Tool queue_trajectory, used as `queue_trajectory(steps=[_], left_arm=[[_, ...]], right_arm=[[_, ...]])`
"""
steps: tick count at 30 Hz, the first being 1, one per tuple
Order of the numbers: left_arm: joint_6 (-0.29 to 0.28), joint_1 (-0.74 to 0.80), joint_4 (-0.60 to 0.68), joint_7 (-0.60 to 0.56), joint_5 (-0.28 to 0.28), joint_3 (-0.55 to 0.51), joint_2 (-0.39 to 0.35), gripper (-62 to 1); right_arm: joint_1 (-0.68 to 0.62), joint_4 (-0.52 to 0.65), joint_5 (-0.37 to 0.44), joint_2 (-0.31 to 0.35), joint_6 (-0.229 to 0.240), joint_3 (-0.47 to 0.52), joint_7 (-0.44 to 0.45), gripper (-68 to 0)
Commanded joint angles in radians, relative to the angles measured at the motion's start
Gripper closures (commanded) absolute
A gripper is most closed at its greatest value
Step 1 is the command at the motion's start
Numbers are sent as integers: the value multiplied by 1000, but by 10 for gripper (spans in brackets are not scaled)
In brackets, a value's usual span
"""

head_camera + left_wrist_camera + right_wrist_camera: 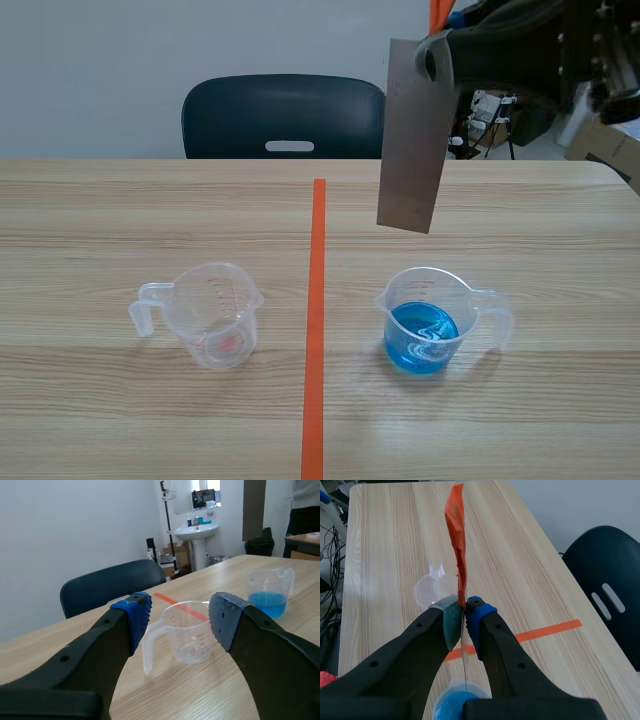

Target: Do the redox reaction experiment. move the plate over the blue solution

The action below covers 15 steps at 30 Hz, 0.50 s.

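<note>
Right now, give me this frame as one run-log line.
right gripper: shut on plate, raised | plate: hanging above blue solution cup, not dipped | left gripper: open, near clear cup

1. Landmark: tape line [316,330], running down the middle of the table [100,420] from near edge toward far edge.
2. Empty cup [212,315]: on the table left of the line, handle turned away from it.
3. Cup with liquid [428,320]: on the table right of the line, level with the empty cup, handle turned away from the line.
4. Plate [413,140]: right of the line, hanging upright in the air, above and just behind the cup with liquid; its top end is pinched in the right gripper [465,612].
5. Chair [283,117]: beyond the line's far end, behind the table.
</note>
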Motion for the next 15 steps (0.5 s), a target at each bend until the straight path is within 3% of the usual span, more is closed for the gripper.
queue_trajectory(steps=[1, 6, 11, 15], left_arm=[[-2, 13, 24, -44, -44, -2, -42, -211], [-2, 25, 122, 61, -116, -2, -164, -53], [-20, 12, 256, 217, -122, -2, -307, -40], [-35, -40, 360, 377, -123, -2, -388, -33]], right_arm=[[8, 13, 14, 31, 7, 10, 35, -6], [-50, 13, -11, 128, 10, 10, 143, -6], [-101, 13, -51, 217, 9, 10, 264, -6], [-126, 13, -91, 251, 8, 10, 349, -6]])
